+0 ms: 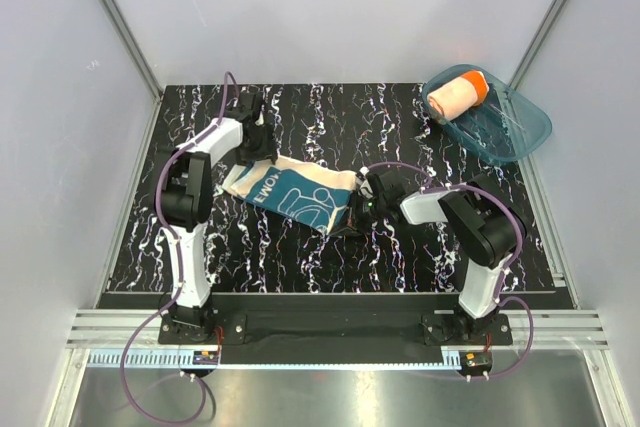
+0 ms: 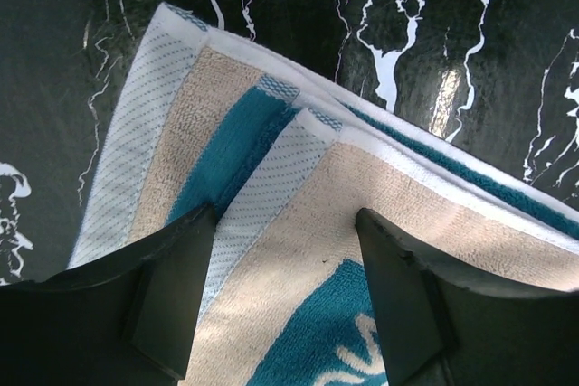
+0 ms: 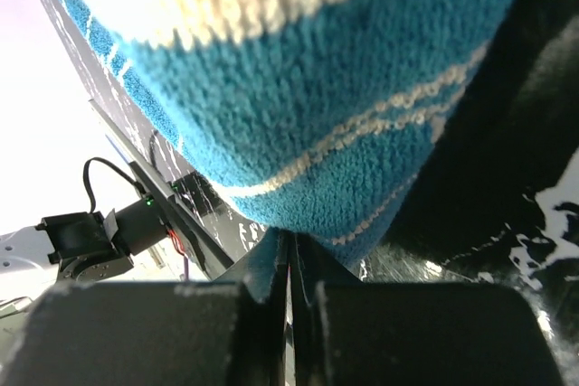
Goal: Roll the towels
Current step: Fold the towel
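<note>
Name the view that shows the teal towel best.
Top view: it alone shows the whole teal towel, folded. The left wrist view shows only a layered corner beneath the open left hand; the right wrist view shows only a close-up edge pinched in the shut right hand.

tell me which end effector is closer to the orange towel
Right. The right end effector pinches the teal towel's right end, mid-table; the left end effector is at its left end, farther from the orange towel.
</note>
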Robot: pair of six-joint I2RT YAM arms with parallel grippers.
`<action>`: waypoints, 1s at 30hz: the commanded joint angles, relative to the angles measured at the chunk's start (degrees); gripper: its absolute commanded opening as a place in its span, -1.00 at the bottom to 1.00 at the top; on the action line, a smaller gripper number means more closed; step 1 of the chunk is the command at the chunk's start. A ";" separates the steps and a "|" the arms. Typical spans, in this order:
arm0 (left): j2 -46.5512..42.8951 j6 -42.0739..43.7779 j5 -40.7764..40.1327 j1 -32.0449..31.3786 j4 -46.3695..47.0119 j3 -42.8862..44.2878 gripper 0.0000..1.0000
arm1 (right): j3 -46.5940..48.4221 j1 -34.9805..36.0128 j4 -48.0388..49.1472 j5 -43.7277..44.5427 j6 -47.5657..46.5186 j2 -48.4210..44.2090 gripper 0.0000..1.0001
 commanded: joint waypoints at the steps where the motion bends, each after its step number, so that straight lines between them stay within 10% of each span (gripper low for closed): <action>1: 0.56 1.77 1.64 -0.27 3.29 2.06 0.29 | -0.74 0.07 1.25 0.62 0.00 1.65 -1.00; 9: -0.23 1.86 -2.84 -0.45 2.06 2.59 -0.38 | -1.61 0.07 0.81 0.71 -0.53 1.65 -1.00; 19: 0.38 5.46 -9.79 -0.36 -4.00 10.67 -0.44 | -2.23 0.07 1.16 0.18 -0.44 3.14 -1.00; 27: 2.76 7.04 -12.08 1.92 -4.45 12.25 -0.05 | -1.88 0.07 0.72 -0.34 -0.61 2.44 -0.98; 30: 3.90 7.48 -11.73 2.62 -4.79 13.04 0.42 | -0.56 0.16 -0.68 -0.17 -0.61 1.22 -0.36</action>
